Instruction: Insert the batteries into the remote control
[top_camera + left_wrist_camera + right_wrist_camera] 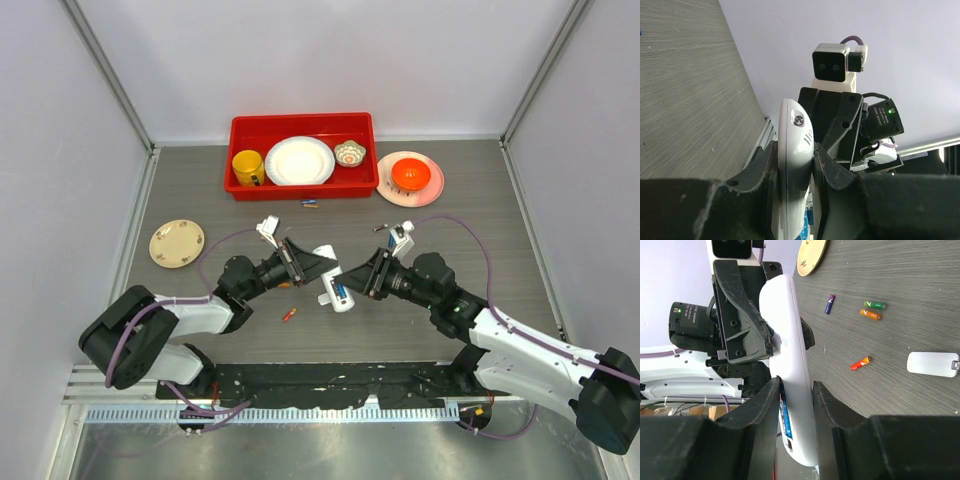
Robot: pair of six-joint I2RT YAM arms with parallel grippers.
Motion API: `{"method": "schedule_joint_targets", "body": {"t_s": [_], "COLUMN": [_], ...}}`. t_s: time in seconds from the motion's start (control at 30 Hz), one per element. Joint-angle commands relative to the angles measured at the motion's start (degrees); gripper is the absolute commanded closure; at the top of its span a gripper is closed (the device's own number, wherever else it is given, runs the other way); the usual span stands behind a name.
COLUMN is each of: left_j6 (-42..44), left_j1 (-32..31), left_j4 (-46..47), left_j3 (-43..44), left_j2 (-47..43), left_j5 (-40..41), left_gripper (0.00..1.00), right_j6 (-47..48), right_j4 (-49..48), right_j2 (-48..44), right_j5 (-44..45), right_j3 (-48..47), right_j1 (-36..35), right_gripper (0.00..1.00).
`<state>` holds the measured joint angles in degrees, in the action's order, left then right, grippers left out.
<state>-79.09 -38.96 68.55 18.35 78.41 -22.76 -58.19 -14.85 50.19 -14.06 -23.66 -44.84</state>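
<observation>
both claws are clamped on the remote (787, 330), the left claw (796, 161) and right claw (796, 390) gripping from opposite sides and holding it off the tabletop (480, 205) near its middle. if either arm pulls or twists against the other, the slim shell may slip, and the blue battery (785, 415) in the slot may drop out. the red battery (860, 363) lies loose beyond and may roll if nudged. farther off lie the orange battery (870, 314), green battery (875, 304) and cover (932, 362). fingers hide part of the slot, so i cannot tell whether the blue battery is seated.
</observation>
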Motion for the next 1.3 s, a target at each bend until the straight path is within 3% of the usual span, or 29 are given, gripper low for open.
{"method": "schedule_joint_targets", "body": {"t_s": [0.0,0.33,0.5,0.9,1.13,1.27], "left_j6": [-0.01,-0.36,-0.36,0.08,-0.36,-0.54], "left_j1": [3.28,3.54,3.54,3.45,3.45,3.45], "left_j4": [20.04,20.04,20.04,20.04,20.04,19.95], "left_j3": [4.41,3.89,3.10,2.04,2.48,2.48], "left_j2": [-0.72,0.25,1.22,3.33,3.50,3.41], "left_j5": [6.15,4.49,3.69,2.81,2.37,1.58], "left_gripper": [1.00,1.00,1.00,1.00,1.00,1.00], "right_j6": [3.79,1.69,-2.09,-2.80,-2.19,-4.20], "right_j4": [13.62,11.52,6.69,5.27,5.18,-0.15], "right_j2": [-0.01,0.25,0.78,0.08,-0.27,-1.32], "right_j5": [-2.55,-2.28,-2.54,-3.43,-3.95,-4.39], "right_j3": [1.60,1.16,1.07,-2.88,-2.71,-0.69], "right_j1": [-0.34,-0.34,-0.34,-0.34,0.01,1.06], "right_gripper": [0.99,0.98,0.72,0.50,0.48,0.48]}}
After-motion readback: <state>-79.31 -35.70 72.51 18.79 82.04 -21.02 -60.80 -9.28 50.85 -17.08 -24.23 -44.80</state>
